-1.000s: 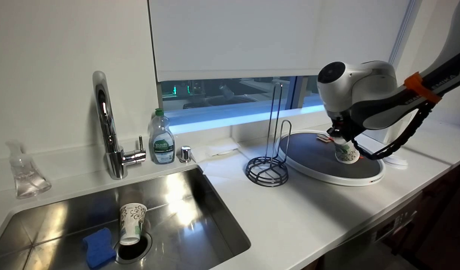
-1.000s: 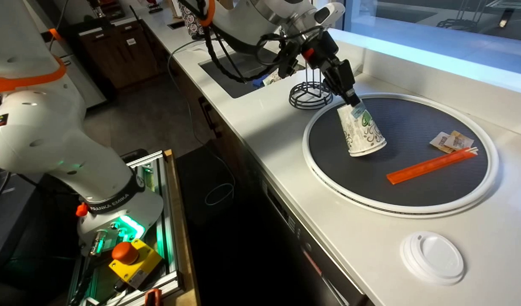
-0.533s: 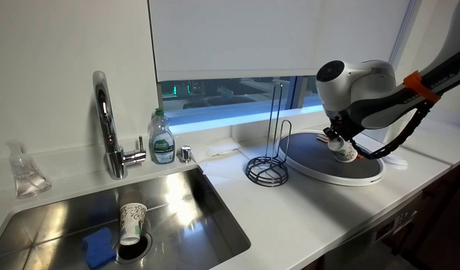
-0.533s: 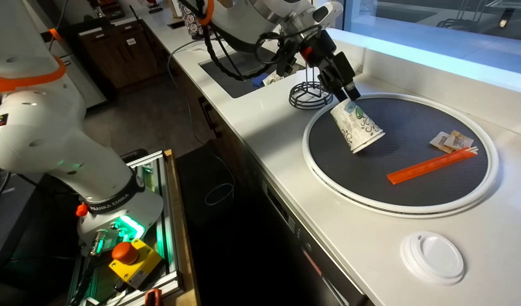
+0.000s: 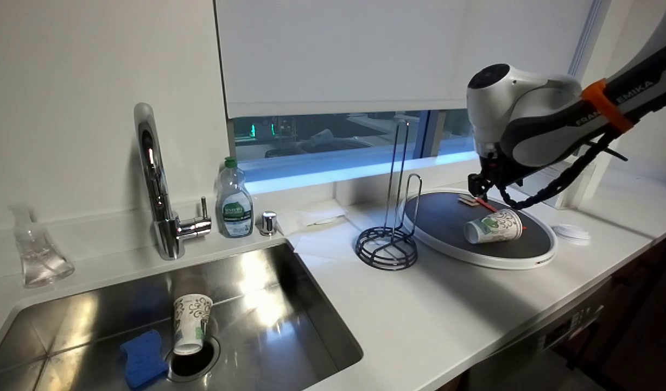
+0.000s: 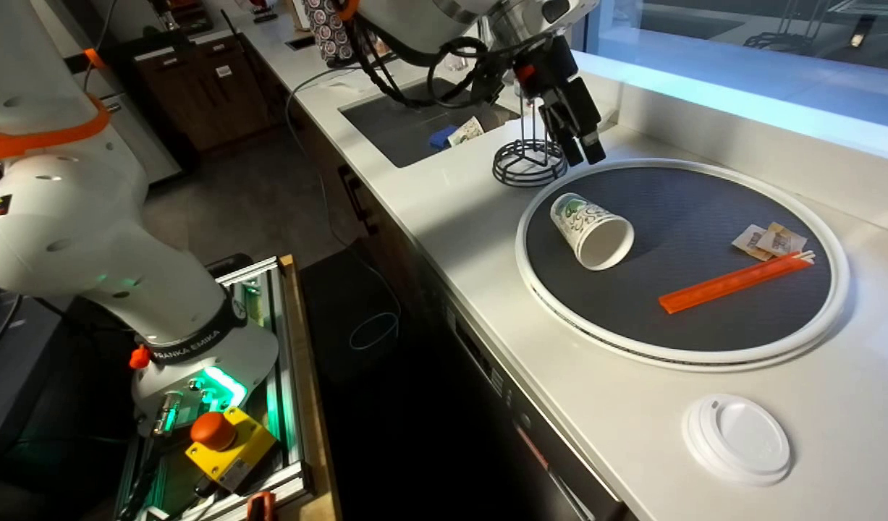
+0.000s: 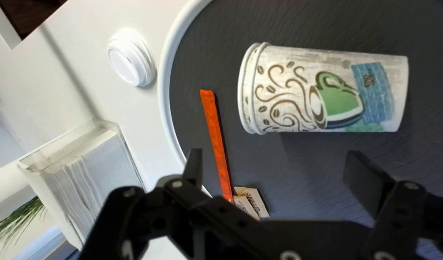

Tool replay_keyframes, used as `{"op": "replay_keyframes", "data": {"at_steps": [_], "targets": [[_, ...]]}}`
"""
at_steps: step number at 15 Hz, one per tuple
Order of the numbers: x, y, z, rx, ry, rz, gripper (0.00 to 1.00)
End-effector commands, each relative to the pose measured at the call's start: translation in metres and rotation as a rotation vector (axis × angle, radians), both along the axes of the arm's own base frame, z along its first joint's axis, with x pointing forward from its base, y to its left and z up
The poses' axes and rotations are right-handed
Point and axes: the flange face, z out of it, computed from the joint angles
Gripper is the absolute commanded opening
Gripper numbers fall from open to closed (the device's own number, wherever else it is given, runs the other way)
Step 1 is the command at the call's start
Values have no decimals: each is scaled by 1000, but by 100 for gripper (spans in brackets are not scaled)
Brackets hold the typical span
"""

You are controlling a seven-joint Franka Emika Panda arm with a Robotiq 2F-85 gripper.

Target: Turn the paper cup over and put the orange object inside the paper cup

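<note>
The paper cup (image 7: pixel 304 90) lies on its side on the dark tray (image 6: pixel 704 195), its mouth toward the orange chopstick sleeve (image 6: pixel 733 284), which lies near it. Two small packets (image 6: pixel 782 239) sit just beside the sleeve's end. The claw (image 7: pixel 273 162) hangs above the tray, apart from the cup, its fingers (image 7: pixel 367 178) spread wide. Outside the tray, on the table (image 6: pixel 632 420), are a wire stand (image 6: pixel 530 181) and white lids (image 6: pixel 740 438). In an exterior view, another cup (image 5: pixel 191 323) lies in the sink (image 5: pixel 289 353) near a blue sponge (image 5: pixel 144 358).

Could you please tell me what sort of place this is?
Most likely a kitchen, though whether at home or at work I cannot tell. In an exterior view there are a steel sink, a tall faucet and what looks like a dish-soap bottle.
</note>
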Motion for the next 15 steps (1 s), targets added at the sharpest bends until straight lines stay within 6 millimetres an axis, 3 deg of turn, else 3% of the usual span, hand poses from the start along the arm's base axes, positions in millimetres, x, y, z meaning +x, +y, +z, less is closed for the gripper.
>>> {"op": "replay_keyframes", "data": {"at_steps": [1, 6, 11, 12, 15], "targets": [[2, -12, 14, 105, -15, -64, 100], [1, -38, 24, 308, -37, -204, 100], [-7, -83, 32, 570, -58, -326, 100], [-2, -71, 28, 487, -29, -305, 100], [-5, -87, 33, 540, -43, -332, 100]]}}
